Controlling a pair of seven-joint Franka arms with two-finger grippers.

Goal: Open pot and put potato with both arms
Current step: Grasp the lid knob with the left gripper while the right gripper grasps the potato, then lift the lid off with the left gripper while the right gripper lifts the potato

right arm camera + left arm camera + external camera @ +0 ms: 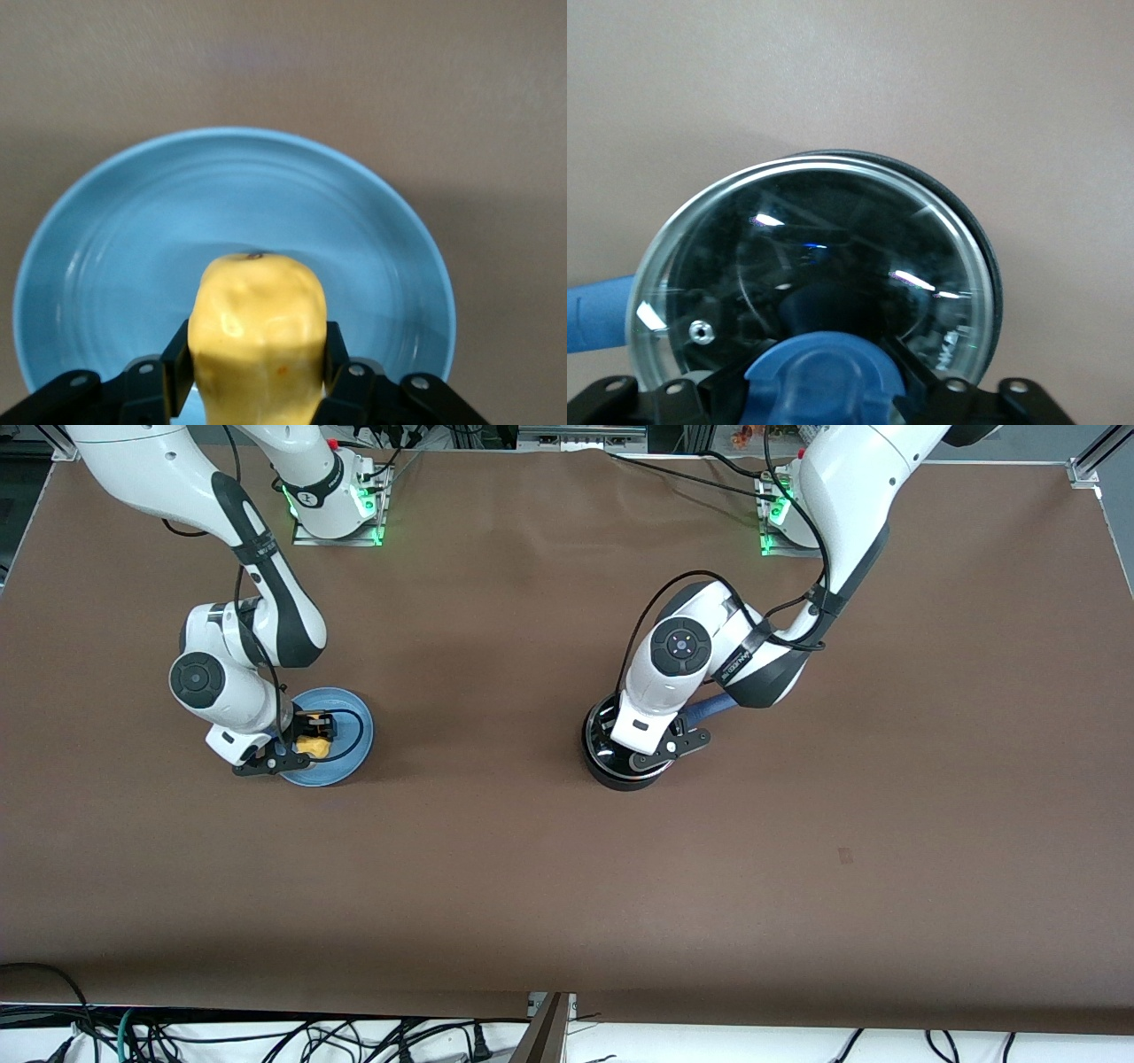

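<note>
The black pot (pixel 611 776) stands near the table's middle, its blue handle (pixel 714 707) pointing toward the left arm's base. My left gripper (pixel 641 755) is over it, closing on the blue knob (pixel 824 372) of the glass lid (pixel 833 248). The lid sits slightly off the pot's black rim (pixel 970 226). My right gripper (pixel 312 735) is shut on the yellow potato (pixel 313 746) over the light-blue plate (pixel 356 735). In the right wrist view the potato (pixel 257 336) sits between the fingers (pixel 173 359) above the plate (pixel 230 195). Whether it touches the plate I cannot tell.
The brown table (pixel 567 886) stretches wide around both objects. Cables (pixel 266 1036) lie past the table's edge nearest the front camera. The arm bases (pixel 341 509) stand at the top of the front view.
</note>
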